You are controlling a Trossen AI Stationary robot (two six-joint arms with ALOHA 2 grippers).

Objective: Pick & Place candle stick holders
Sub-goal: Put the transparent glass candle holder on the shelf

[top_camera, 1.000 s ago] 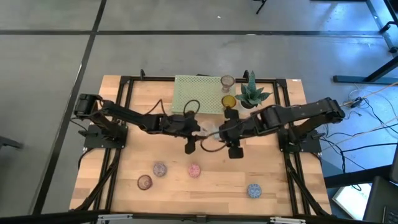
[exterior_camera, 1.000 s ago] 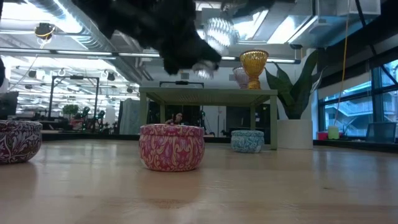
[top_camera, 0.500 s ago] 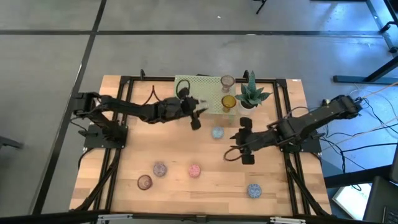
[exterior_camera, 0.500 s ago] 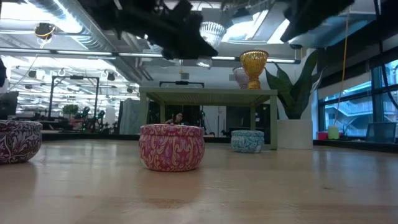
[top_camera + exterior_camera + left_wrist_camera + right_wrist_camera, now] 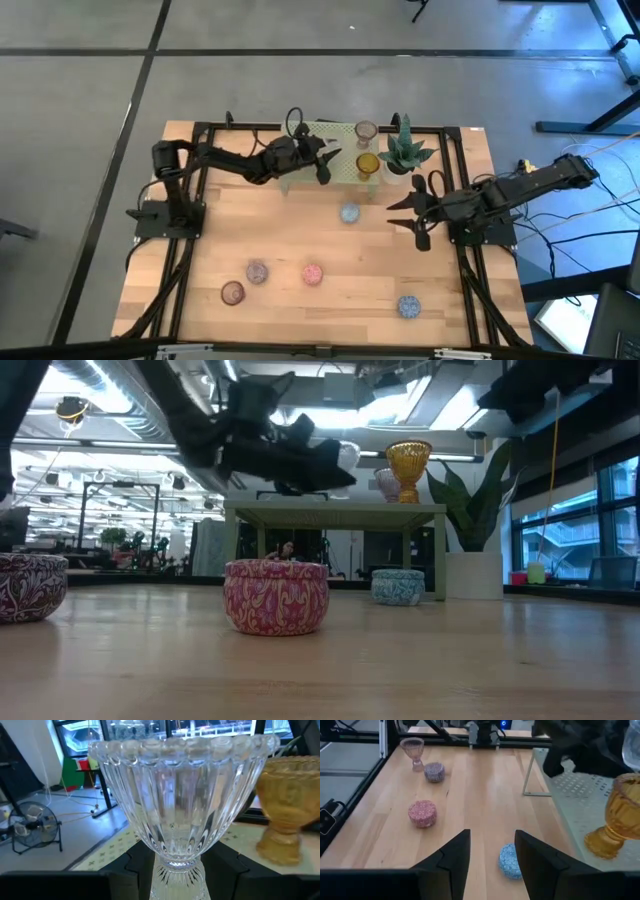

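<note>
My left gripper [image 5: 322, 163] is shut on a clear ribbed glass candle holder [image 5: 182, 795], held above the pale green perforated stand [image 5: 300, 135]; it also shows in the low view [image 5: 345, 456]. An amber holder [image 5: 367, 165] and a brownish-mauve holder [image 5: 366, 131] stand on the stand. Other holders stand on the table: blue [image 5: 349, 213], blue [image 5: 408, 306], pink [image 5: 313, 273], mauve [image 5: 257, 271] and a brownish goblet [image 5: 232, 292]. My right gripper [image 5: 415, 215] is open and empty, right of the middle blue holder [image 5: 510, 861]. My left gripper pinches the clear holder's stem [image 5: 172, 870], just below the cup, between its two fingers. The fingers come about level from the table's left. The holder stands upright in the hold, cup up, lifted clear of the stand and close beside the amber holder [image 5: 290, 815].
A spiky green potted plant [image 5: 405, 150] stands right of the stand at the far edge. Black frame rails run along both table sides [image 5: 190, 250]. Bare wood lies between the two arms and the near row of holders.
Both grippers were together at the table's middle. My left gripper has gone toward the far edge and up over the stand, carrying the clear holder. My right gripper has drawn back toward the table's right edge, uncovering the blue holder in the middle.
</note>
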